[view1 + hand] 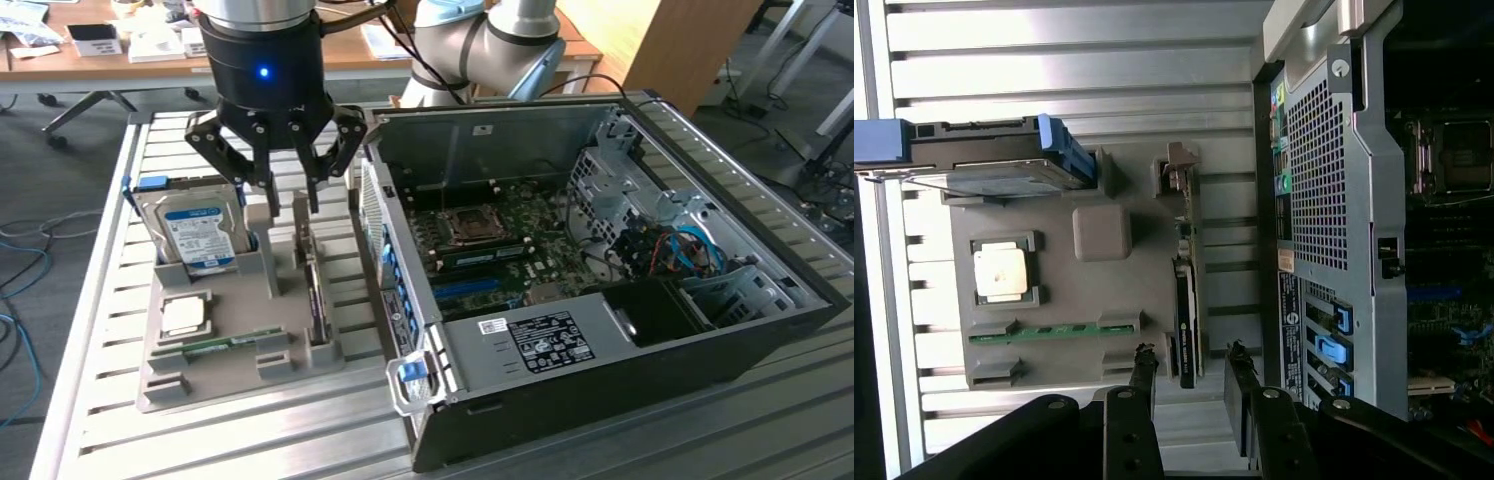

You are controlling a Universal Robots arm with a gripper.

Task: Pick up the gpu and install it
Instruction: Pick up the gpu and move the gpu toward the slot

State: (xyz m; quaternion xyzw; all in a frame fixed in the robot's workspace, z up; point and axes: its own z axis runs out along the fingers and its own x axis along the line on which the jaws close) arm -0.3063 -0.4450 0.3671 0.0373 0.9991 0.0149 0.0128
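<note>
Claw (pixel 295 197) open over gpu (pixel 316 290), upright in grey holder (pixel 220 372).

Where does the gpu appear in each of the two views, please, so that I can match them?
Exterior view: the gpu stands on edge in the grey tray, on its side nearest the computer case, under the gripper.
Wrist view: the gpu lies along the tray's edge next to the computer case's perforated wall.
Shared landmark: the square processor chip in the same tray.
</note>
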